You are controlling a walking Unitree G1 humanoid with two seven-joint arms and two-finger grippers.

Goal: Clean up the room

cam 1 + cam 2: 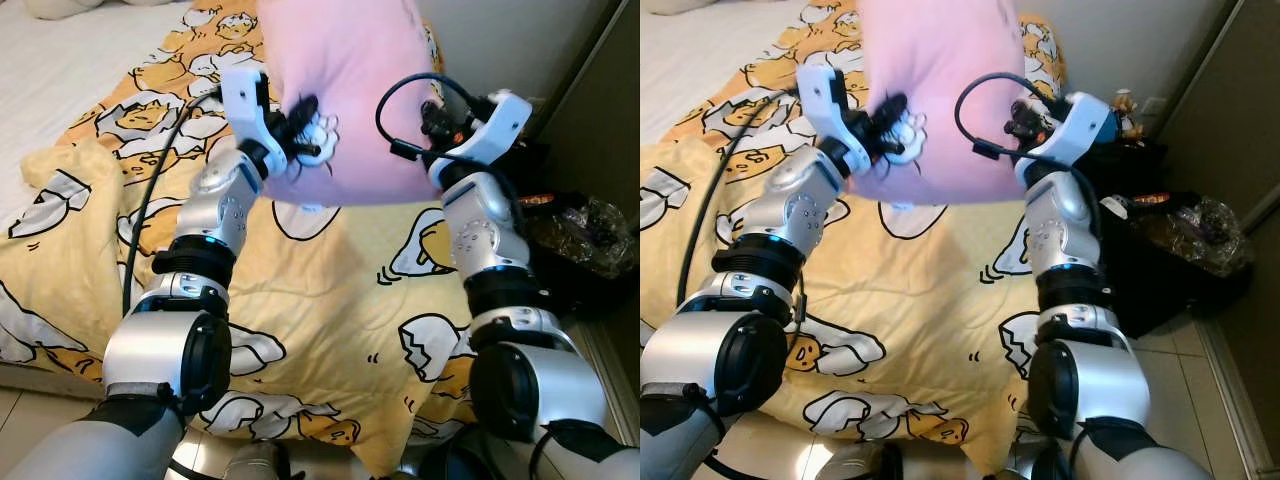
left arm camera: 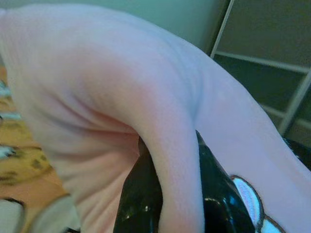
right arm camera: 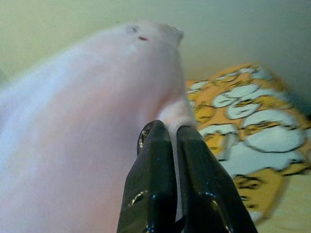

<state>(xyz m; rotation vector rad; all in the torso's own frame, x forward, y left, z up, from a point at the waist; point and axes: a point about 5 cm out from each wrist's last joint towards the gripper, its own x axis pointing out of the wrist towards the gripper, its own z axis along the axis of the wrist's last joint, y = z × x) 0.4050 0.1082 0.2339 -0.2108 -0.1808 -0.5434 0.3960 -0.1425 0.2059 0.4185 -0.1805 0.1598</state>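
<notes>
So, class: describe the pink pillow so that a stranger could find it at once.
Find the bed with the yellow cartoon blanket. Above it, the left gripper and right gripper hold up the pink pillow by its sides. It alone is plain pink and lifted.

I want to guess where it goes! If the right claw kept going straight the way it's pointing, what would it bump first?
The pink pillow. The right claw is already pinched on its edge, so pillow comes first. Beyond it lies the yellow duck blanket, though depth is hard to judge.
</notes>
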